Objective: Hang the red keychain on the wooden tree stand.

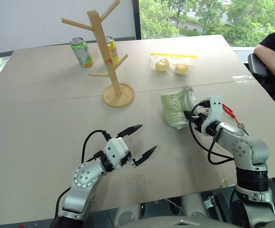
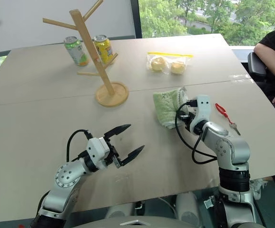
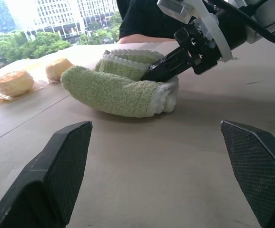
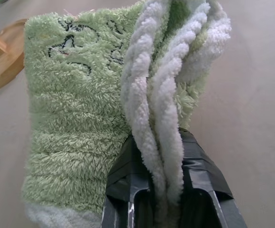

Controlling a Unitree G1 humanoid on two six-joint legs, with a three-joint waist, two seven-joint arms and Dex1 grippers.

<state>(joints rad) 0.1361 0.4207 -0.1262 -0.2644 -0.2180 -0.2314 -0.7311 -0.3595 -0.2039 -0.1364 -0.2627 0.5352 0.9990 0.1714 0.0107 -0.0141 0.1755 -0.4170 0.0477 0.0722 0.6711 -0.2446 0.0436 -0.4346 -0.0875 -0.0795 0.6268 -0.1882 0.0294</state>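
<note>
Pinching the towel [image 4: 80, 118], your right fingers [image 4: 128, 175] are closed; left fingers [image 1: 136, 129] gape empty. Keychain [image 2: 222, 111]: light, floppy; take its strap.

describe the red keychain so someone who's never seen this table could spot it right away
Start at the folded green towel near the middle of the tan table. Go past the right gripper, whose fingers pinch the towel's edge, toward the seated person. The red keychain lies flat there: a thin red strap with a small metal key, the only red thing nearby.
</note>
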